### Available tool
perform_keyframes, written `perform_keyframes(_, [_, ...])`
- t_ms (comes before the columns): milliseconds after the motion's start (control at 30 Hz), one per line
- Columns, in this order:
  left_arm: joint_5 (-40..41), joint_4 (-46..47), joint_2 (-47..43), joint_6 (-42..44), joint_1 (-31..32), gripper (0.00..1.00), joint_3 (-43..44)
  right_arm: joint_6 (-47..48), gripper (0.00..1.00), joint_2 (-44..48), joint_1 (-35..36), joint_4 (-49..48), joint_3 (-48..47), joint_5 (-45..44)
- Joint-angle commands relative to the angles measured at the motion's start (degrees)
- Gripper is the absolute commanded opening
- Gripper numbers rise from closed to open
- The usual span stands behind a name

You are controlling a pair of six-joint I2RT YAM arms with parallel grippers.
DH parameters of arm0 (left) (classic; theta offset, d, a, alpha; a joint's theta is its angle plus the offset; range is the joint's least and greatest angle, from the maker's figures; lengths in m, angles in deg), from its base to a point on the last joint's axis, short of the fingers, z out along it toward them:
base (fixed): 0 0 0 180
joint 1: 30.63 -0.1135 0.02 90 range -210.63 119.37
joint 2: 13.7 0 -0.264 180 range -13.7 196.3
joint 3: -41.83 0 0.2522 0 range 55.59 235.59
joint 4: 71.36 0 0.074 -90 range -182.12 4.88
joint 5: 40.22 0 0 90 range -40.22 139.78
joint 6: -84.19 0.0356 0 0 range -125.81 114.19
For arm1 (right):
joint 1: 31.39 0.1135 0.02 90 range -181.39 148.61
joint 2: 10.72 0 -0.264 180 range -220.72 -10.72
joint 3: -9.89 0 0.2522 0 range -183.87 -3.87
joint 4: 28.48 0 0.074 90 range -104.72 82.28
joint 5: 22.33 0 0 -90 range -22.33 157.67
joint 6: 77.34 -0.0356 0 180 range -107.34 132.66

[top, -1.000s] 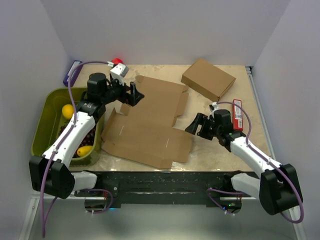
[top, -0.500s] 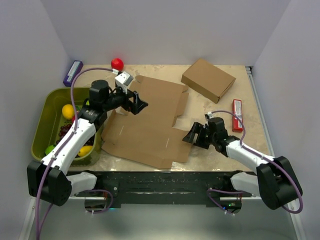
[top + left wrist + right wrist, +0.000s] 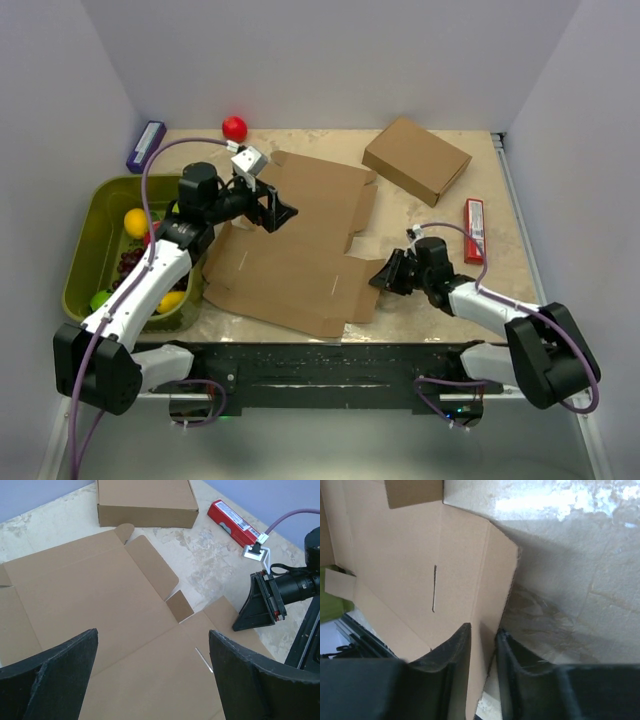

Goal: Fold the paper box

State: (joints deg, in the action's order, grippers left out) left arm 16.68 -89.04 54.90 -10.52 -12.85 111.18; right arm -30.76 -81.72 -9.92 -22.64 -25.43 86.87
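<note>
The paper box (image 3: 300, 250) lies as a flat, creased brown cardboard sheet with flaps in the middle of the table. It also fills the left wrist view (image 3: 100, 605). My left gripper (image 3: 278, 210) hovers open over the sheet's upper left part, its fingers wide apart in the left wrist view (image 3: 152, 640) with nothing between them. My right gripper (image 3: 385, 275) sits low at the sheet's right edge. In the right wrist view (image 3: 482, 630) one finger lies on top of the near right flap (image 3: 495, 580) and the other under its edge, pinching it.
A folded brown carton (image 3: 417, 158) stands at the back right, and a red packet (image 3: 475, 230) lies by the right edge. A green bin (image 3: 90, 240) holding fruit sits at the left. A red ball (image 3: 234, 127) and a purple box (image 3: 146, 145) lie at the back left.
My right gripper has moved left and down to the sheet's right edge and closed on the flap. My left gripper has shifted slightly right over the sheet and stayed open.
</note>
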Motion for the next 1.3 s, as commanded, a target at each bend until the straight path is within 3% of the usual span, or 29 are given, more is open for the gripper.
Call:
perform_keyframes(0, [-3.8, 3.0, -1.5, 2.2, 0.7, 0.96, -0.3, 3.0, 0.19, 2.5, 0.3, -2.5, -1.6, 1.2])
perform_keyframes(167, [-9.2, 6.0, 0.2, 2.2, 0.9, 0.96, 1.5, 9.8, 0.0, 6.0, 0.3, 3.0, -8.2, 0.5])
perform_keyframes(367, [-16.8, 8.8, 3.6, 0.0, 1.2, 0.96, 8.6, 20.9, 0.0, 6.2, 0.2, 11.6, -21.6, 0.8])
perform_keyframes(667, [-25.4, 9.7, 10.8, -1.6, 2.0, 0.99, 24.8, 35.3, 0.0, -0.7, 0.3, 26.6, -43.8, 6.7])
perform_keyframes(867, [-31.7, -0.4, 20.2, 2.0, 3.3, 1.0, 39.5, 43.2, 0.0, -5.9, 0.5, 36.5, -55.9, 12.7])
perform_keyframes(1000, [-30.4, -15.4, 27.4, 10.5, 6.0, 0.99, 49.1, 50.0, 0.0, -8.2, 1.2, 43.8, -63.8, 14.5])
perform_keyframes(1133, [-25.8, -18.7, 27.4, 16.6, 8.1, 0.99, 48.1, 52.5, 0.0, -8.6, 1.5, 46.4, -67.2, 14.1])
perform_keyframes(1267, [-24.7, -19.4, 28.7, 17.1, 8.8, 1.0, 48.7, 54.0, 0.0, -8.0, 1.6, 47.2, -68.3, 15.3])
